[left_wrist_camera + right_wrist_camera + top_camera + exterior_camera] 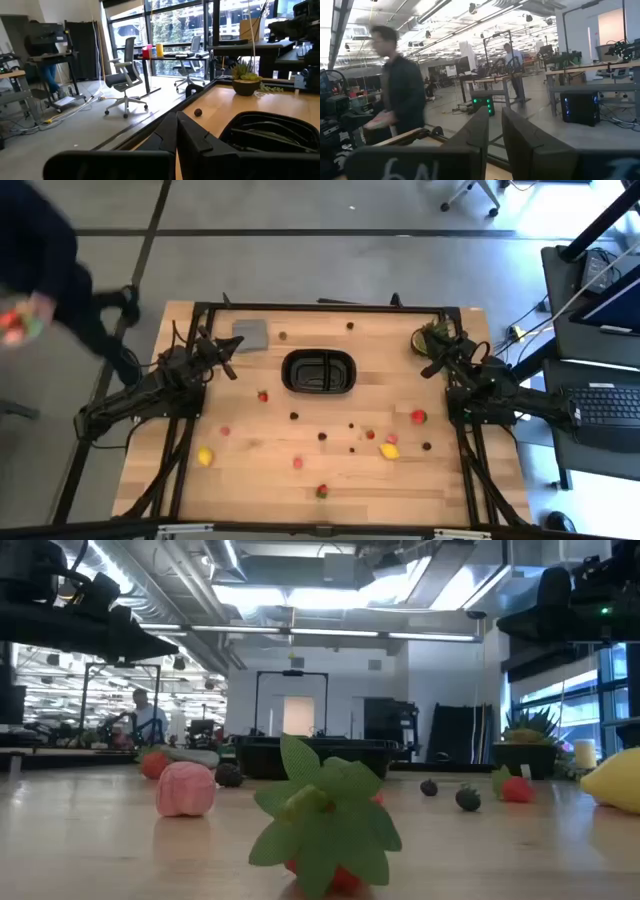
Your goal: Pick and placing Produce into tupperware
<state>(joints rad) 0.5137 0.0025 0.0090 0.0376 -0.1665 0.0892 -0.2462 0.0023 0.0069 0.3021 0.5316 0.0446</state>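
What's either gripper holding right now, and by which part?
Nothing. The left gripper sits near the grey square piece, the right gripper near the potted succulent; both are empty, fingers nearly together, produce still on the table.

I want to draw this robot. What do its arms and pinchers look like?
Draw two thin black arms made of jointed pieces, with black cables running along them. The left gripper and right gripper each have two flat, dark fingers like little paddles. In the right wrist view, white handwritten marks show on the black part under the fingers.

Bare wood surrounds the black tray [319, 371] on all sides; scattered produce [322, 436] clutters the near half, a grey square [250, 334] sits far-left.
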